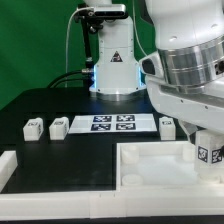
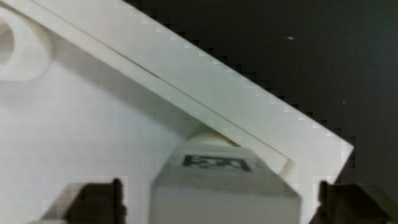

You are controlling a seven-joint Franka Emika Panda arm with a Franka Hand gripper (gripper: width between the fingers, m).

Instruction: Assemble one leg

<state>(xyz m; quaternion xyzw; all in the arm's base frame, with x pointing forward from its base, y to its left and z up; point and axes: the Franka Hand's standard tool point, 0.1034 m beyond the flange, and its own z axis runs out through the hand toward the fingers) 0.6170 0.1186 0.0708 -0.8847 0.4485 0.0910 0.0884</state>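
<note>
One leg (image 1: 209,153), a stubby white block with a black-and-white tag, stands at the right front corner of the white tray-like tabletop (image 1: 150,165). In the wrist view the leg (image 2: 222,172) sits against the tabletop's raised rim (image 2: 214,90), between my two fingers. My gripper (image 2: 217,200) straddles it with a small gap on each side, so the jaws look open. In the exterior view the gripper (image 1: 207,140) is right above the leg. Three more legs lie on the black table: two at the left (image 1: 32,127) (image 1: 58,127) and one by the arm (image 1: 167,124).
The marker board (image 1: 112,123) lies flat on the table behind the tabletop. A white bracket piece (image 1: 8,165) sits at the exterior view's left front. The robot base (image 1: 112,60) stands at the back centre.
</note>
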